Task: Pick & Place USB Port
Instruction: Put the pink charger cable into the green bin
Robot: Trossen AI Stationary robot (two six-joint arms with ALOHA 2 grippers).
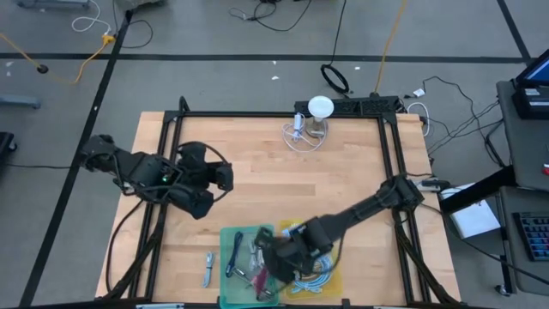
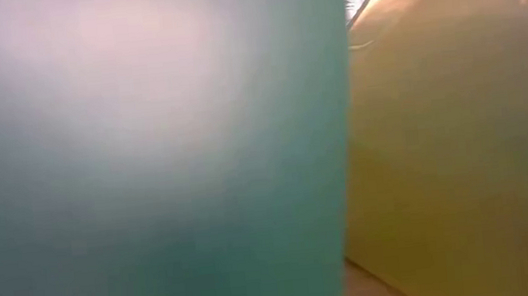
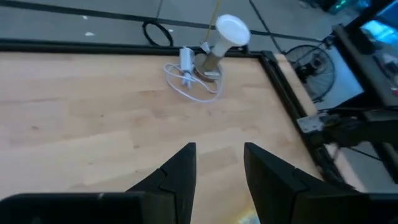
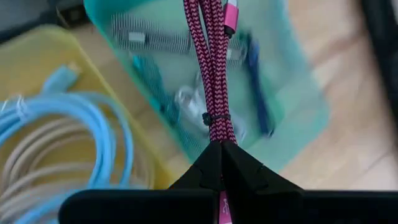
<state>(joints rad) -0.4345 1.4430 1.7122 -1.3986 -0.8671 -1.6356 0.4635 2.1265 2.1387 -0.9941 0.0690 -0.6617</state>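
My right gripper (image 4: pixel 221 146) is shut on a pink braided USB cable (image 4: pixel 211 68), folded into a bundle with a black tie around it and a pink plug (image 4: pixel 230 15) at its far end. It hovers over the teal tray (image 1: pixel 230 240) near the table's front edge, and that tray (image 4: pixel 298 118) holds a blue cable and other small items. A yellow tray (image 1: pixel 330 276) beside it holds coiled blue and white cables (image 4: pixel 56 149). My left gripper (image 3: pixel 217 149) is open over bare wood at the table's left (image 1: pixel 225 176), with nothing between its fingers. My right gripper pinches the bundled pink strands (image 4: pixel 219 134) between its two shut fingers, just behind the black tie. The fingers slant down from the table's right, and the bundle runs on straight ahead along them over the teal tray. Whether the plug end rests in the tray, I cannot tell.
A white bulb on a stand (image 1: pixel 320 107) with a white cord stands at the far edge. A small silver item (image 1: pixel 208 268) lies on the wood left of the teal tray. Black frame rails (image 1: pixel 390 154) border the table. The tray walls (image 2: pixel 149 159) fill the low view.
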